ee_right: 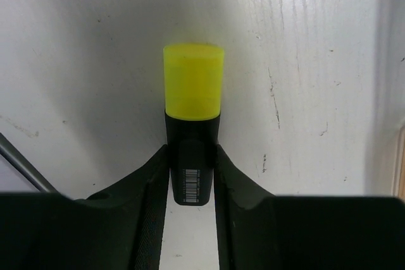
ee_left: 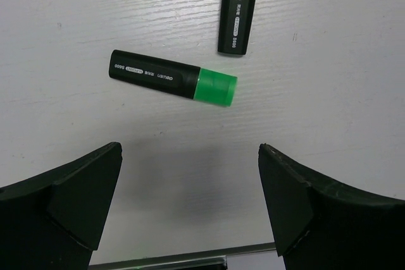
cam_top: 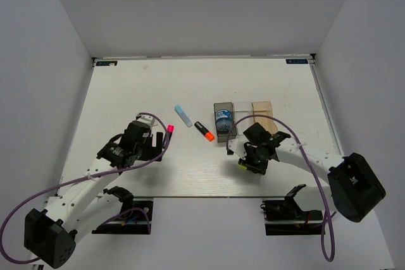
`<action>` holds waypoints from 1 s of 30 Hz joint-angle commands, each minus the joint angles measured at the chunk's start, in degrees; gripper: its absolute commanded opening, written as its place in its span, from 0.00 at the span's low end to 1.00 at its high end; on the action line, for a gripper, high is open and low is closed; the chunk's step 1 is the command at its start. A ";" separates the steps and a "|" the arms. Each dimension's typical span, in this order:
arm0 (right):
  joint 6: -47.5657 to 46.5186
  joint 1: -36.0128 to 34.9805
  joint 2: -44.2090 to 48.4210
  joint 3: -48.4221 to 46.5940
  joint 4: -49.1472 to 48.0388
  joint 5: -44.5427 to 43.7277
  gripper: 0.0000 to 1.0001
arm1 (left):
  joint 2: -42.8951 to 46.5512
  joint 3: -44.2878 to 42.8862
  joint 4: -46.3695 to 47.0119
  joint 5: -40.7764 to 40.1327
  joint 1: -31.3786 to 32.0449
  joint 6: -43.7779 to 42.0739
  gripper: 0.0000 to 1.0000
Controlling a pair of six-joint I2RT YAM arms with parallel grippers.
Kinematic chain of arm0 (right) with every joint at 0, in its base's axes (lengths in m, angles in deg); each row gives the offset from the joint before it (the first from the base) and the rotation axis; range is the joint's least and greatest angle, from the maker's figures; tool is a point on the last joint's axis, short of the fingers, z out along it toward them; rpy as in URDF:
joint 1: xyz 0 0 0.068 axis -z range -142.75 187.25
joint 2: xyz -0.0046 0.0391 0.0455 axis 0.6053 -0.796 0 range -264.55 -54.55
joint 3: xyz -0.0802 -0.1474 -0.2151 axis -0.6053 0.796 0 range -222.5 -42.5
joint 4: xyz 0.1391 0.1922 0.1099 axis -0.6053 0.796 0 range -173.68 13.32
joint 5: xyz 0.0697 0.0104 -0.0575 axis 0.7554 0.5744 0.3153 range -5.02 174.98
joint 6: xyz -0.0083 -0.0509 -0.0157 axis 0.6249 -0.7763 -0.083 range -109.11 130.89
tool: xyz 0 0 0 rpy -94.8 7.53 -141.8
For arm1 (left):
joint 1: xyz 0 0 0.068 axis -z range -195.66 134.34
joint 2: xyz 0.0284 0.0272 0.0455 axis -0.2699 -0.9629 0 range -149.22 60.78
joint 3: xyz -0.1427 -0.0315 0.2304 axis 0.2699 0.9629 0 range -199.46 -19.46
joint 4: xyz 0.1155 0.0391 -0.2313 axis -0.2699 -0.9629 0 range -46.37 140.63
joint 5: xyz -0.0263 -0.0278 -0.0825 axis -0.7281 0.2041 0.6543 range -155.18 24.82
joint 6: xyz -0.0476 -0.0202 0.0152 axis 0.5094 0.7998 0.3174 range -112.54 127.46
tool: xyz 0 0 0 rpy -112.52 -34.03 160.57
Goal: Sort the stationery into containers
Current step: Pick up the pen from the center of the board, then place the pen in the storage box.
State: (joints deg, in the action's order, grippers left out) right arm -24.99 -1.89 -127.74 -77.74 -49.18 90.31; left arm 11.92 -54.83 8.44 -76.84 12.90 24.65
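Your right gripper (ee_right: 193, 156) was pinching the black body of a short highlighter with a yellow end (ee_right: 193, 80), one finger on each side. The yellow end stuck out past the fingertips, toward 12 o'clock in the wrist view. I could not tell if it was lifted off the white table (ee_right: 304, 61) or resting on it. From above, three small plastic bins stood close by: the dark grey bin (cam_top: 219, 107) at 11 o'clock from that gripper, the clear bin (cam_top: 243, 115) at 12, the tan-orange bin (cam_top: 262, 109) at 1. A stubby blue-and-white thing (cam_top: 223, 118) lay in the grey one.

Your left gripper (ee_left: 188, 156) was spread wide and held nothing. A black highlighter with a green end (ee_left: 172, 78) lay flat on the table at 12 o'clock from it, with another black highlighter (ee_left: 237, 11) just past it at 1 o'clock.

I think the step in hand was carrying the yellow one to a bin. Next you would need to lift it over the proper bin, line it up along the bin, then let go. An orange-ended highlighter (cam_top: 204, 131) and a light-blue stick (cam_top: 183, 116) were not yet sorted.
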 commanded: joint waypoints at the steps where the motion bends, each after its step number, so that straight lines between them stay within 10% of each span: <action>1: -2.09 -0.15 -1.88 2.55 0.65 1.25 0.00 | 1.31 0.74 1.85 2.34 -0.52 -0.40 0.99; 14: 4.04 -0.07 7.62 -18.26 11.47 13.93 0.00 | -15.29 -7.06 10.29 7.72 -2.80 -6.73 0.96; 21: 25.30 0.20 0.07 -28.03 -1.97 -16.77 0.00 | -17.76 -10.24 1.60 -5.56 -2.72 12.02 0.66; 30: 44.30 2.83 -17.95 -39.98 -0.23 -33.70 0.00 | -10.20 -6.64 -6.84 -6.89 -3.15 32.98 0.75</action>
State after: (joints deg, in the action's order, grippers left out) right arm 10.27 -0.23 -145.34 -114.33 -49.14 64.43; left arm 0.07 -62.70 5.22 -82.00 10.25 48.00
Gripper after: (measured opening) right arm 0.333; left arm 0.738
